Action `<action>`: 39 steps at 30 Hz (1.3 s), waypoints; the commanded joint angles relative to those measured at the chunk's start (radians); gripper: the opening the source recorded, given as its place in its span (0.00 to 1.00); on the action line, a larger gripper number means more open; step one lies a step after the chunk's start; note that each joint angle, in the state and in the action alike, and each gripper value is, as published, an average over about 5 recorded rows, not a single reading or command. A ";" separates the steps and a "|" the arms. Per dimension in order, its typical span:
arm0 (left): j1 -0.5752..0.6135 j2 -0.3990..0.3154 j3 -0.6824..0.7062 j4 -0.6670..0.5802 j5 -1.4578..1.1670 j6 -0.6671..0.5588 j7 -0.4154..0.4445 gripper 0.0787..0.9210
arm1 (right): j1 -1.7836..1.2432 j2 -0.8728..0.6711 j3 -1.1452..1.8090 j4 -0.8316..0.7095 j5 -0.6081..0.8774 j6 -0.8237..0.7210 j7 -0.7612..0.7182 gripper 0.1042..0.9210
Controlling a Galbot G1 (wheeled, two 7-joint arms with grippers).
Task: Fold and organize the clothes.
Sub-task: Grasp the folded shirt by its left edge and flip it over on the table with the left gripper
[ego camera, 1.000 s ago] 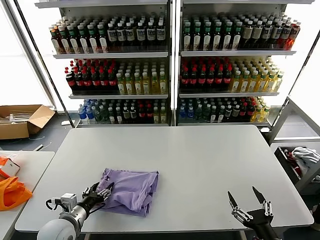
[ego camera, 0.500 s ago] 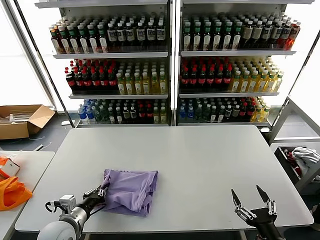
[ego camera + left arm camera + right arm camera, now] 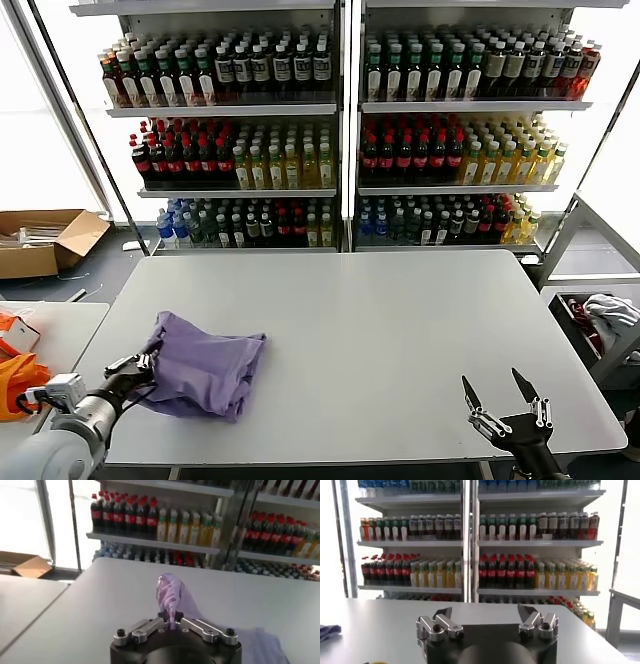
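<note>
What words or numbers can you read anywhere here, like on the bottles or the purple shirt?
None can be read.
Bottles on the shelves: labels too small and blurred to read.
Lavender T-shirt, pinched in the left end effector: no words showing; the left wrist view shows only faint dark marks, not readable.
Cardboard box on the floor: no readable print.
Orange bag: no text visible.

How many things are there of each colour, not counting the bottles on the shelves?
Purple: 1, the T-shirt pinched in the left claw
Orange: 1, the bag on the side table
Brown: 1, the cardboard box on the floor
White-grey: 1, the cloth heap
Total of these: 4
</note>
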 commanded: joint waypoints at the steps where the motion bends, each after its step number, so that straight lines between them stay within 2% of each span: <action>1: 0.017 0.107 -0.364 -0.019 -0.184 0.035 -0.026 0.03 | 0.001 -0.002 -0.007 0.001 0.001 0.000 0.001 0.88; 4: 0.022 0.125 -0.358 -0.093 -0.199 0.073 -0.081 0.03 | 0.003 -0.003 -0.015 0.003 -0.003 0.001 0.003 0.88; 7: 0.028 0.115 -0.226 -0.223 -0.176 0.094 -0.158 0.03 | 0.005 0.000 -0.022 0.014 -0.008 0.002 0.007 0.88; 9: 0.011 0.102 -0.041 -0.304 -0.137 0.096 -0.210 0.03 | 0.005 0.003 -0.023 0.024 -0.009 0.001 0.009 0.88; 12: -0.058 0.085 0.323 -0.337 -0.073 0.095 -0.266 0.03 | 0.003 0.007 -0.019 0.032 -0.009 0.001 0.011 0.88; 16: -0.227 0.038 0.724 -0.232 -0.106 0.094 -0.332 0.03 | -0.005 0.016 -0.010 0.038 -0.012 0.002 0.013 0.88; 18: -0.335 -0.017 0.864 -0.136 -0.160 0.094 -0.378 0.03 | -0.013 0.024 -0.004 0.045 -0.013 0.002 0.015 0.88; 21: -0.461 -0.137 0.990 0.020 -0.222 0.094 -0.434 0.03 | -0.027 0.035 0.000 0.059 -0.016 0.000 0.017 0.88; 25: -0.551 -0.306 1.045 0.161 -0.247 0.094 -0.479 0.03 | -0.037 0.045 -0.009 0.078 -0.027 -0.015 0.019 0.88; 29: -0.600 -0.406 1.056 0.237 -0.249 0.095 -0.499 0.03 | -0.017 0.038 -0.045 0.091 -0.052 -0.099 0.046 0.88; 31: -0.618 -0.430 1.055 0.261 -0.245 0.095 -0.506 0.04 | 0.016 0.024 -0.086 0.099 -0.065 -0.184 0.077 0.88; 34: -0.634 -0.445 1.028 0.272 -0.241 0.095 -0.495 0.11 | 0.080 -0.003 -0.148 0.101 -0.059 -0.293 0.132 0.88; 39: -0.645 -0.410 0.922 0.202 -0.268 0.092 -0.419 0.29 | 0.202 -0.052 -0.251 0.058 0.054 -0.401 0.213 0.88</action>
